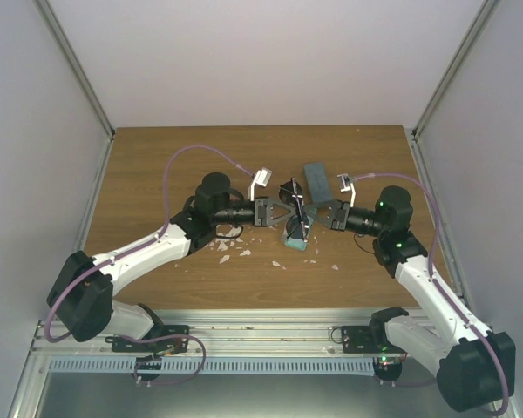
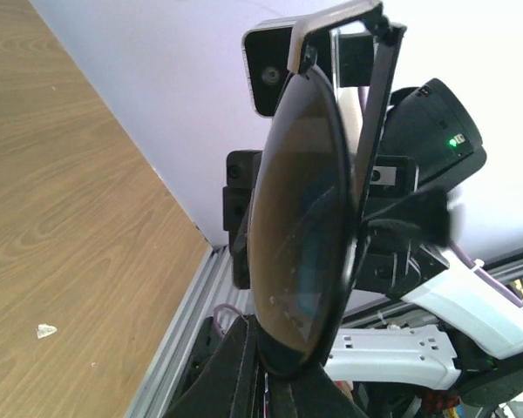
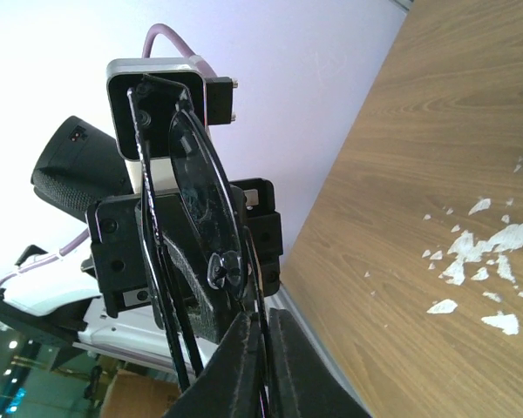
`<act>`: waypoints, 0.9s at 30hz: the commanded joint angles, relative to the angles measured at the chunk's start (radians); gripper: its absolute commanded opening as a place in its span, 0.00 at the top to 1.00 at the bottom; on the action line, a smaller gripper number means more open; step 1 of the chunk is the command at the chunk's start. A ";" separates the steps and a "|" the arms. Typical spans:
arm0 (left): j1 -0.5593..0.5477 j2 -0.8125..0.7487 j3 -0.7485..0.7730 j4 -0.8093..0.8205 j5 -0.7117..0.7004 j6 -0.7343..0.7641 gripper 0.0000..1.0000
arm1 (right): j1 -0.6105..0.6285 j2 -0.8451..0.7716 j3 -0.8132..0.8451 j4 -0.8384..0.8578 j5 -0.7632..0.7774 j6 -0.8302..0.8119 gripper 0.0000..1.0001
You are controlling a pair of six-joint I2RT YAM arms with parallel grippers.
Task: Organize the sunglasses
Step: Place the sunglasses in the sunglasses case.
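Observation:
One pair of sunglasses (image 1: 298, 214) with a thin black frame hangs above the table's middle, held between both grippers. My left gripper (image 1: 284, 212) is shut on the lower rim of a dark lens (image 2: 301, 218), its fingers (image 2: 244, 374) pinching the frame from below. My right gripper (image 1: 317, 214) faces it from the other side. In the right wrist view the right gripper (image 3: 263, 348) is shut on the frame next to the nose pad (image 3: 222, 270). The folded temple arms (image 3: 152, 235) run along behind the lens. A small dark shape (image 1: 289, 186) lies just behind; I cannot tell what it is.
A flat grey-blue case (image 1: 316, 180) lies just behind the grippers. A light blue-green flat item (image 1: 295, 239) lies on the table under the held pair. White flakes (image 1: 231, 252) are scattered on the wood in front of the left arm. White walls enclose the table.

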 commanded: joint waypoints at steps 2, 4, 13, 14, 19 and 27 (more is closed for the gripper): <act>-0.010 0.027 0.037 0.060 0.037 -0.011 0.95 | 0.007 0.000 0.000 0.056 -0.057 -0.003 0.90; -0.010 0.032 0.040 0.064 0.041 -0.014 0.95 | 0.009 0.004 0.002 0.053 -0.059 -0.011 0.88; -0.010 0.059 0.049 0.069 0.063 -0.034 0.96 | 0.021 0.011 0.009 0.082 -0.068 -0.014 0.87; -0.010 0.061 0.050 0.069 0.063 -0.035 0.96 | 0.021 0.013 0.007 0.082 -0.068 -0.015 0.90; -0.009 0.058 0.060 0.013 0.029 -0.006 0.93 | 0.022 0.001 0.010 0.025 -0.007 -0.028 1.00; 0.013 -0.032 0.017 -0.227 -0.248 0.095 0.68 | 0.020 -0.019 0.025 -0.126 0.162 -0.039 0.99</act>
